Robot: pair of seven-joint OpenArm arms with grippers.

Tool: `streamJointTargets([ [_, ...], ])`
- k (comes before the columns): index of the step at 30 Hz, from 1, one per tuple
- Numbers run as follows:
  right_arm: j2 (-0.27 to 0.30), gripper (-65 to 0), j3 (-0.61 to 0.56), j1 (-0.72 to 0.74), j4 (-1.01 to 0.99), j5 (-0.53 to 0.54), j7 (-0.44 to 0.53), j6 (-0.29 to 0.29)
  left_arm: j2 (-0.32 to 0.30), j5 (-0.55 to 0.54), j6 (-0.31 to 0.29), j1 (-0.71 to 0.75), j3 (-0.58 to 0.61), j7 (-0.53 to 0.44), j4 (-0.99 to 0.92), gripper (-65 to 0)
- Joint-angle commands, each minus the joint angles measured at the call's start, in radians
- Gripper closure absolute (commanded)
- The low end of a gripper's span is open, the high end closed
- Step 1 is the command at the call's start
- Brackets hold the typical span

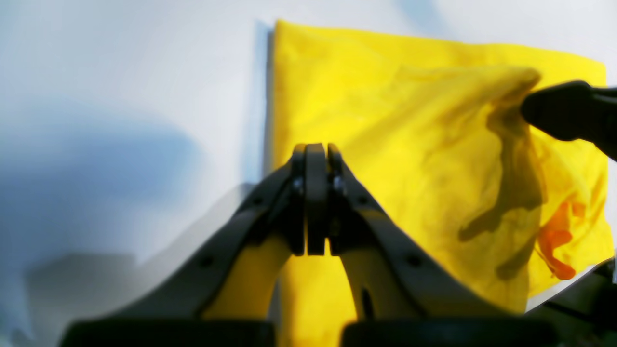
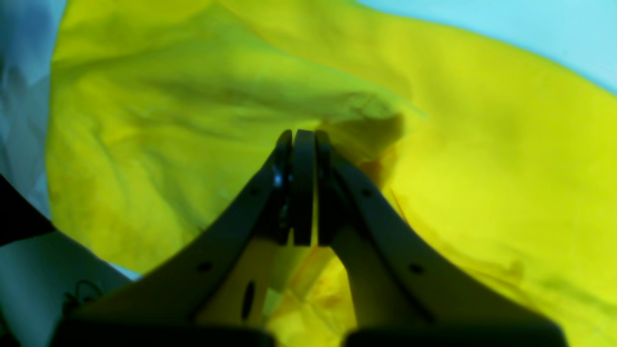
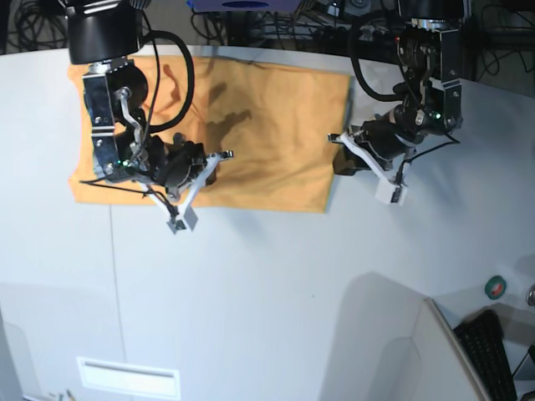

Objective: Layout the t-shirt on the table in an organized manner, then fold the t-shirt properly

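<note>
The orange-yellow t-shirt (image 3: 267, 109) lies spread across the far part of the table (image 3: 276, 284). My right gripper (image 3: 224, 155) is over the shirt's near middle, shut on a pinch of the cloth. In the left wrist view that fold of the t-shirt (image 1: 434, 159) rises in a peak to the right gripper (image 1: 530, 108). In the right wrist view, the cloth (image 2: 168, 120) bunches at the right gripper (image 2: 302, 132). My left gripper (image 3: 336, 139) hovers at the shirt's right edge, shut, with nothing seen between the closed tips of the left gripper (image 1: 315, 147).
A thin dark seam (image 3: 117, 292) runs down the tabletop on the left. A green tape roll (image 3: 496, 286) and a keyboard (image 3: 493, 351) sit at the lower right, beside a raised white panel (image 3: 401, 351). Cables crowd the back edge (image 3: 276, 25).
</note>
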Motion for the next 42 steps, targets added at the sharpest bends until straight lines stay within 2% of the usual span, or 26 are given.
streamJointTargets([
  [1,0.001,0.0,0.001,0.018,-0.015,0.003,0.014,0.006,-0.010,-0.006,-0.004,-0.030,0.001,-0.008,-0.029,0.0],
  [3,0.004,0.0,0.002,0.021,-0.064,0.003,0.024,0.006,-0.008,-0.006,-0.004,-0.076,0.002,-0.025,-0.127,0.0],
  [7,0.017,0.0,0.002,0.011,-0.074,0.003,0.058,0.006,-0.010,-0.006,-0.004,-0.111,0.004,-0.172,-0.245,0.0],
  [8,0.017,0.0,0.002,0.010,-0.074,0.005,0.057,0.006,-0.010,-0.006,-0.004,-0.110,0.004,-0.183,-0.242,0.0],
  [13,0.017,0.0,-0.004,-0.015,-0.018,0.005,0.057,0.006,-0.008,-0.014,-0.004,-0.068,0.004,-0.189,-0.149,0.0],
  [15,0.014,0.0,-0.006,-0.035,0.042,0.005,0.057,0.006,0.010,-0.006,-0.004,-0.056,0.008,-0.189,-0.110,0.0],
  [19,0.014,0.0,-0.007,-0.024,0.050,0.005,0.057,0.006,0.021,-0.005,-0.004,-0.094,0.077,-0.194,-0.178,0.0],
  [23,0.020,0.0,0.005,0.039,-0.081,0.005,0.072,0.006,0.026,-0.005,-0.002,-0.139,0.083,-0.240,-0.278,0.0],
  [25,0.032,0.0,0.047,0.065,-0.139,0.005,0.096,0.006,0.023,-0.006,-0.002,-0.142,0.083,-0.292,-0.288,0.0],
  [27,0.038,0.0,0.080,0.068,-0.136,0.006,0.096,0.006,0.018,-0.013,-0.002,-0.131,0.083,-0.302,-0.251,0.0],
  [29,0.041,0.0,0.096,0.056,-0.073,0.006,0.080,0.006,0.015,-0.013,-0.002,-0.102,0.082,-0.295,-0.182,0.0],
  [32,0.041,0.0,0.139,-0.004,0.085,0.006,0.015,0.006,-0.031,-0.014,-0.004,-0.024,0.082,-0.298,-0.063,0.0],
  [36,0.035,0.0,0.323,-0.099,0.265,0.014,-0.022,0.010,-0.102,-0.016,-0.007,0.110,0.025,-0.325,0.057,0.0],
  [39,0.044,0.0,0.459,-0.134,0.282,0.115,-0.025,0.012,-0.102,-0.016,-0.007,0.176,-0.073,-0.405,0.043,0.0],
  [40,0.064,0.0,0.498,-0.147,0.272,0.154,-0.026,0.012,-0.106,-0.016,-0.009,0.185,-0.099,-0.425,0.022,0.0],
  [42,0.103,-20.0,0.551,-0.167,0.239,0.232,-0.042,0.012,-0.111,-0.016,-0.009,0.188,-0.144,-0.441,-0.024,0.0],
])
